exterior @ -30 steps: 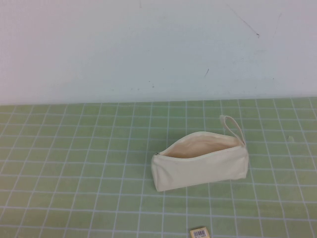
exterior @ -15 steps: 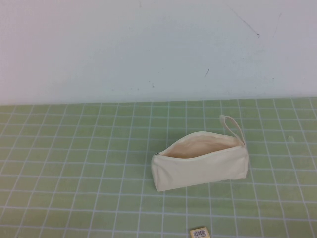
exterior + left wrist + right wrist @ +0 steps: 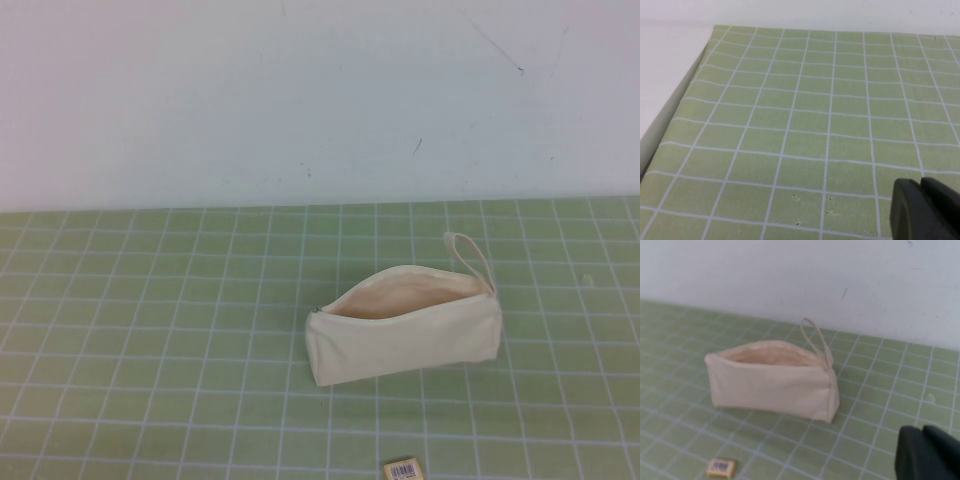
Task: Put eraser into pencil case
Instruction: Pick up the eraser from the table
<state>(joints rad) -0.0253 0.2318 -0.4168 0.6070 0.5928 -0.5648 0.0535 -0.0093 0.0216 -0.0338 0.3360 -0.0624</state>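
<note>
The cream pencil case (image 3: pixel 405 335) stands on the green grid mat with its zip open at the top and its loop strap (image 3: pixel 470 257) at the far right end. It also shows in the right wrist view (image 3: pixel 772 382). The eraser (image 3: pixel 404 469), tan-yellow with a white label, lies on the mat at the front edge of the high view, apart from the case; it shows in the right wrist view too (image 3: pixel 721 467). My left gripper (image 3: pixel 921 187) is shut and empty over bare mat. My right gripper (image 3: pixel 921 432) is shut and empty, away from the case's strap end.
The green grid mat (image 3: pixel 150 330) covers the table up to a white wall (image 3: pixel 300 100) at the back. In the left wrist view the mat's edge (image 3: pixel 682 95) drops to a white surface.
</note>
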